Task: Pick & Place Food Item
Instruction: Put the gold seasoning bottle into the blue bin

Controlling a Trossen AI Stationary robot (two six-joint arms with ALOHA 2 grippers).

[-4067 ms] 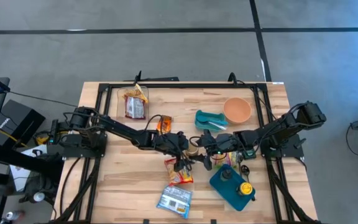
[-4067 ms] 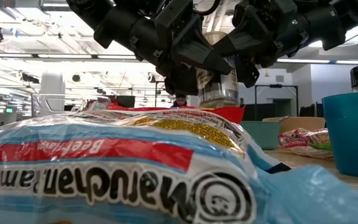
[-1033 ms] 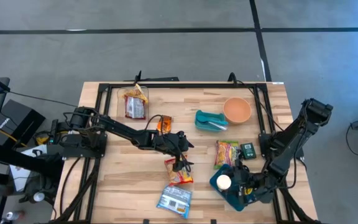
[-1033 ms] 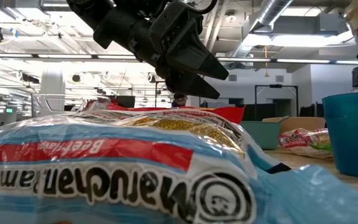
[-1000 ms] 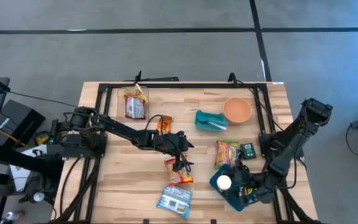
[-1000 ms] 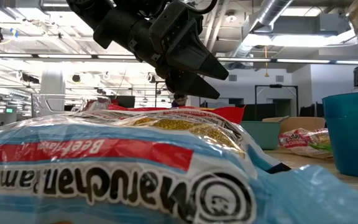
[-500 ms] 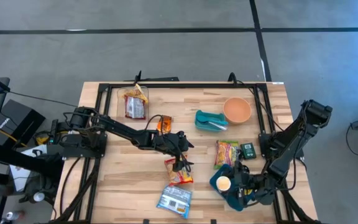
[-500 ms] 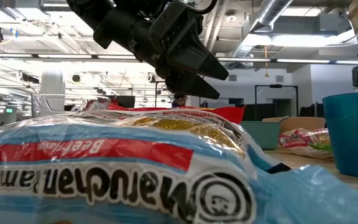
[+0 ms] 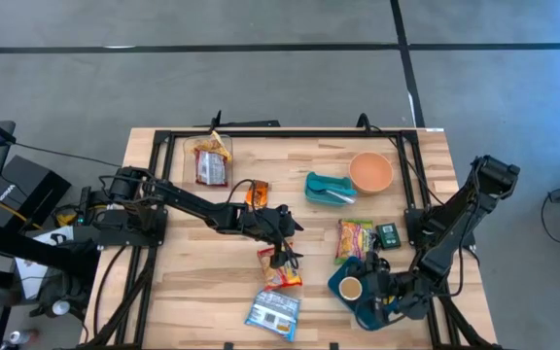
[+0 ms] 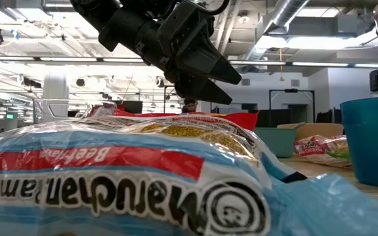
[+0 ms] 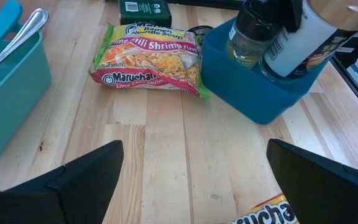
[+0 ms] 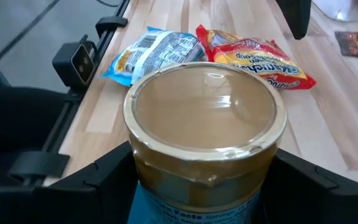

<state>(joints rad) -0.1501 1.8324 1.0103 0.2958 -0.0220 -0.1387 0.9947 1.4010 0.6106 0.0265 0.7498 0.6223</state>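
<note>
Tan-lidded round jar [image 12: 205, 152] between right gripper [image 9: 363, 289] fingers.

Tan-lidded jar [image 12: 205, 124] tilted in the blue bin [image 9: 367, 313], near front-right.

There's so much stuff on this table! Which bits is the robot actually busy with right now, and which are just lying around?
In use:
- jar, gripped by the right gripper
- blue bin, where the jar is going in

Lying about:
- shrimp ramen pack
- blue ramen pack
- red ramen pack below the open, idle left gripper
- orange bowl
- teal tray
</note>
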